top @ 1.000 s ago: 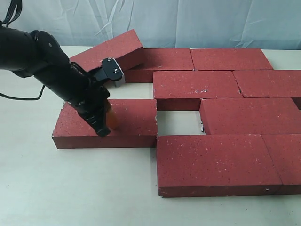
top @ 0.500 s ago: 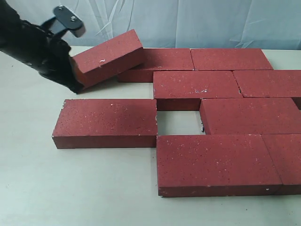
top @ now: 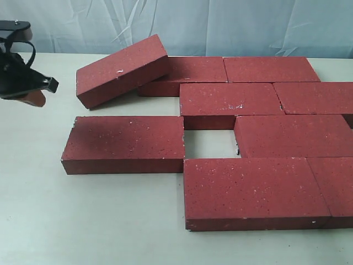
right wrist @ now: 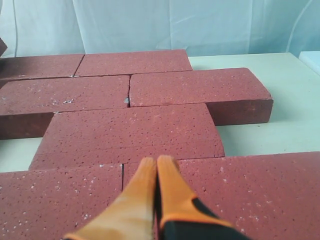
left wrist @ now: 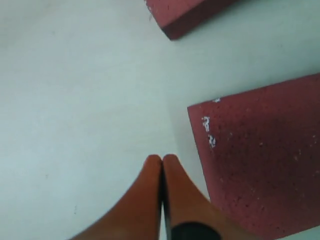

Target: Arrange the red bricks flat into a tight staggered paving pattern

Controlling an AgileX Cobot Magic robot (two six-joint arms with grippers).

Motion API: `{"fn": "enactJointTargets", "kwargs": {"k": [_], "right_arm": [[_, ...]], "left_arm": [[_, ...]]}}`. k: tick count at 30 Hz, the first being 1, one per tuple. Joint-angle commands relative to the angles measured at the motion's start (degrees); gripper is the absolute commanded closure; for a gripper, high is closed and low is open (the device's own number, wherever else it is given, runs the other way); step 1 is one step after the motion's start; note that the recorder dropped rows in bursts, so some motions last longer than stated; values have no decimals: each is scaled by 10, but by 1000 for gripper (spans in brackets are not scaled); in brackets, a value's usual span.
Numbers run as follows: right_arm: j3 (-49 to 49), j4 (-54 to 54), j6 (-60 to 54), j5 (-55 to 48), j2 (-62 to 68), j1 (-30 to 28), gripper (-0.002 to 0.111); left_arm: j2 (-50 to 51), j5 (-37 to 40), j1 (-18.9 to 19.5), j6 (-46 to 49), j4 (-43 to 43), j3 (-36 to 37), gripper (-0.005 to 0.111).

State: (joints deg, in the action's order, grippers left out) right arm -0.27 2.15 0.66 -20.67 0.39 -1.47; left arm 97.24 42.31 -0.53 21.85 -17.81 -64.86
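While one brick point(top: 121, 69) at the upper left seems to lean tilted on its flat neighbour and another point(top: 124, 142) lies apart at centre left on the counter point(top: 83, 221), the other red bricks point(top: 259, 105) sit packed on the right around a square gap point(top: 208, 142). The left jaws, at the far left edge, and the right jaws are pressed together, holding nothing. Nudging the leaning brick could drop it askew or shove the back row loose. Bricks at the right edge are cut off, and a dark speck in the gap is unclear.

Lab-style test bench: pale tabletop point(top: 83, 221), draped backdrop point(top: 220, 27).
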Motion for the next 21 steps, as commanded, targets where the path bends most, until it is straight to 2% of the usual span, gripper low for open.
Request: {"fn": "enactJointTargets", "kwargs": {"k": [1, 6, 13, 21], "right_arm": [[3, -2, -2, 5, -4, 3, 109], [3, -2, -2, 5, -4, 3, 109], [3, -2, -2, 5, -4, 3, 109], [3, -3, -2, 5, -4, 3, 109]], "left_arm": [[38, 31, 3, -24, 6, -2, 107], [64, 35, 3, -38, -10, -2, 107], [98, 35, -35, -56, -2, -2, 107], [124, 29, -56, -69, -20, -2, 107]]}}
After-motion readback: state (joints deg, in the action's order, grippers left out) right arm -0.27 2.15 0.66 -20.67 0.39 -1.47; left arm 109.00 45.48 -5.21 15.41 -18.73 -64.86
